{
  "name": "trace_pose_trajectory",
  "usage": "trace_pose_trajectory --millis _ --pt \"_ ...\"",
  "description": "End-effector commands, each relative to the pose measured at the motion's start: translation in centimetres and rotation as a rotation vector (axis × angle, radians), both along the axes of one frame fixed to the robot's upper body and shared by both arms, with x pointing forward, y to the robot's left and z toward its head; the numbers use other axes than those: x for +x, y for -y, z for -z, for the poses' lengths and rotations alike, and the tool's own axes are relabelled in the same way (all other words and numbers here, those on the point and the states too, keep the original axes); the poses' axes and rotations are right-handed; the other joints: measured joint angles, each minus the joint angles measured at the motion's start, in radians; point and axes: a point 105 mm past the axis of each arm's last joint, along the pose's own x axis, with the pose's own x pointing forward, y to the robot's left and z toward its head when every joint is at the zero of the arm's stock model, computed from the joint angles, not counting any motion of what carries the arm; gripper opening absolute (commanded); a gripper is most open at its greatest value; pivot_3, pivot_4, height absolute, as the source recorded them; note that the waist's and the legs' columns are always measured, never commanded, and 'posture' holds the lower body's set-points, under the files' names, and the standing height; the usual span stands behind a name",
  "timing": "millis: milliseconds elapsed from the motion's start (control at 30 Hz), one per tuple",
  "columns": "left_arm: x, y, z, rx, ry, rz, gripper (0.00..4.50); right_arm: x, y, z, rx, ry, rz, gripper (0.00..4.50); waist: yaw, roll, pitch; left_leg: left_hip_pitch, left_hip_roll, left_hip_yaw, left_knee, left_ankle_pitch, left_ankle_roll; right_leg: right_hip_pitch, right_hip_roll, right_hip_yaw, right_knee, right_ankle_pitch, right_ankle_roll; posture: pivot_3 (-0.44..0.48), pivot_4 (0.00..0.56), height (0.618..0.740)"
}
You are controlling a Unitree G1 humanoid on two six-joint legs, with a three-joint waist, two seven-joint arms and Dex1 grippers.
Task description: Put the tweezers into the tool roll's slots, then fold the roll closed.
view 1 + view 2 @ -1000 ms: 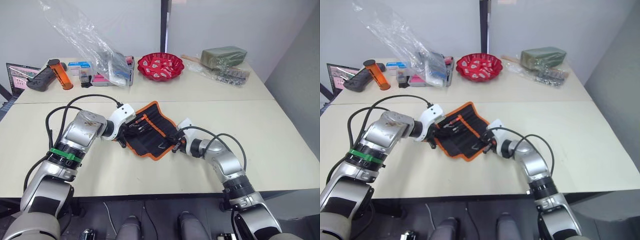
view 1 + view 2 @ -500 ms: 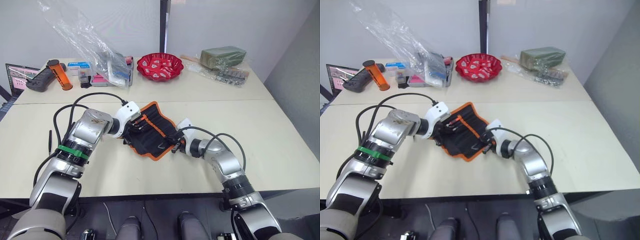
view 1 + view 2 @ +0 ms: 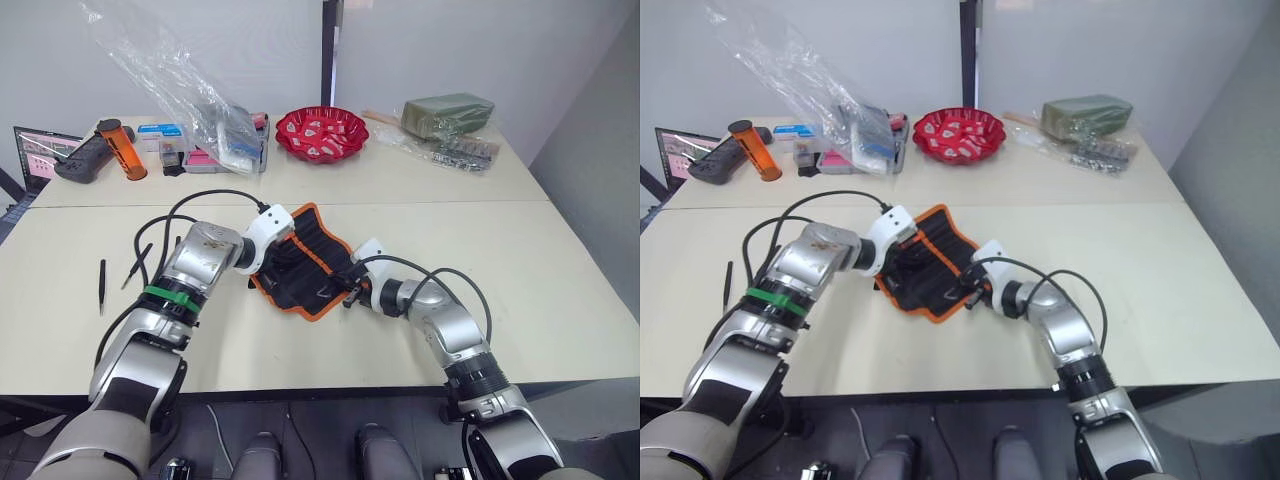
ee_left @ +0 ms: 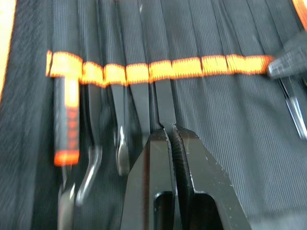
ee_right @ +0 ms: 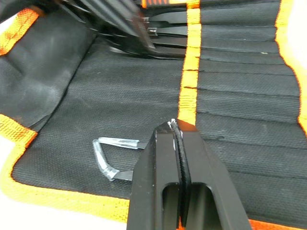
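A black tool roll [image 3: 308, 262] with orange edging lies open at the middle of a cream table [image 3: 560, 290], both arms reaching onto it. The left gripper [image 3: 272, 262] rests on the roll's left part, the right gripper [image 3: 347, 290] at its near right edge. Two loose tweezers [image 3: 101, 286] lie well to the left on the bare table. Along the far edge stand a red bowl [image 3: 322, 131], a crumpled plastic bag [image 3: 175, 75], an orange cylinder [image 3: 118, 148] and a green block [image 3: 448, 111].
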Motion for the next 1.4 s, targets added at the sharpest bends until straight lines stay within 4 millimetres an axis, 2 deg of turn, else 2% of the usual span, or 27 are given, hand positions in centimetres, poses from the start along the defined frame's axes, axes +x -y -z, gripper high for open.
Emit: trace_pose_trajectory --millis 33,267,467,633,733,933,1067,1133,1167,1233,1300,1400 --pt "1.4 0.6 -1.8 -0.016 0.088 0.001 0.0 -1.6 0.1 3.9 -0.067 -0.149 -0.012 0.02 0.001 0.0 0.0 0.0 0.0 0.0 0.0 0.0 0.0 0.0 0.0 0.0 0.0 0.0 0.0 0.0 0.15 0.74" --pt "2.0 1.2 -2.0 -0.044 0.096 0.003 0.0 -1.6 0.3 3.9 -0.069 -0.15 -0.002 0.02 0.003 0.0 0.0 0.0 0.0 0.0 0.0 0.0 0.0 0.0 0.0 0.0 -0.001 0.0 0.001 0.0 0.15 0.74" --pt "1.7 0.9 -2.7 -0.052 0.081 0.009 1.86 -1.4 0.5 3.8 -0.07 -0.15 0.005 0.0 0.0 0.0 0.0 0.0 0.0 0.0 0.0 0.0 0.0 0.0 0.0 0.0 -0.001 -0.001 0.001 0.0 0.15 0.74" --pt "0.5 -0.9 -4.1 -0.053 0.071 0.01 3.46 -0.6 0.5 3.1 -0.049 -0.139 0.007 0.0 -0.004 0.0 0.0 0.0 0.0 0.0 0.0 0.0 0.0 0.0 0.0 0.0 -0.001 -0.001 0.001 0.0 0.15 0.74" --pt "-0.6 -2.6 -5.9 -0.094 0.082 -0.023 3.46 -0.3 0.5 2.2 -0.035 -0.118 -0.011 0.0 -0.006 0.0 0.0 0.001 0.0 0.0 -0.001 0.0 0.0 0.0 0.0 0.0 0.0 -0.001 0.001 0.0 0.15 0.74" --pt "-3.9 -5.3 -8.4 -0.175 0.111 -0.084 3.46 0.8 0.2 -1.8 0.081 -0.053 -0.035 0.0 -0.003 0.001 0.001 0.0 0.0 -0.001 -0.001 0.0 0.0 0.0 0.0 0.0 0.0 -0.001 0.001 0.0 0.15 0.74" --pt "-5.6 -7.7 -9.4 -0.229 0.147 -0.163 3.46 1.3 0.3 -2.9 0.111 -0.033 -0.041 0.0 -0.002 0.001 0.001 -0.002 0.0 -0.002 -0.001 0.0 0.0 -0.001 0.0 0.0 -0.001 0.0 0.001 0.0 0.15 0.74" --pt "-6.1 -9.2 -9.7 -0.252 0.174 -0.228 3.46 1.5 0.5 -2.9 0.105 -0.026 -0.039 0.0 -0.002 0.001 0.001 -0.003 0.0 -0.002 -0.001 0.0 0.0 -0.002 0.0 0.0 -0.001 0.0 0.001 0.0 0.15 0.74" --pt "-6.4 -10.6 -9.6 -0.253 0.193 -0.288 3.46 1.6 0.6 -2.8 0.102 -0.028 -0.038 0.0 -0.003 0.001 0.001 -0.004 0.0 -0.002 -0.001 0.0 0.0 -0.003 0.0 0.0 -0.001 0.0 0.001 0.0 0.15 0.74" --pt "-7.8 -13.3 -9.3 -0.256 0.228 -0.39 3.46 1.9 0.7 -3.1 0.126 -0.028 -0.038 0.0 -0.009 0.001 0.001 -0.004 0.0 -0.002 -0.002 0.0 0.0 -0.003 0.0 0.0 -0.001 0.0 0.0 0.0 0.15 0.74" --pt "-9.0 -14.9 -8.9 -0.259 0.249 -0.46 3.46 2.2 0.9 -3.7 0.157 -0.03 -0.035 0.0 -0.01 0.001 0.001 -0.003 0.001 -0.001 -0.003 0.0 0.0 -0.005 0.0 0.0 0.0 0.0 0.0 0.0 0.15 0.74" --pt "-10.6 -17.5 -8.2 -0.251 0.291 -0.579 3.46 2.4 1.1 -3.0 0.097 -0.032 -0.042 0.0 -0.006 0.001 0.001 -0.009 0.001 -0.001 -0.003 0.0 0.0 -0.012 0.0 0.0 0.001 0.0 -0.001 0.0 0.15 0.74"
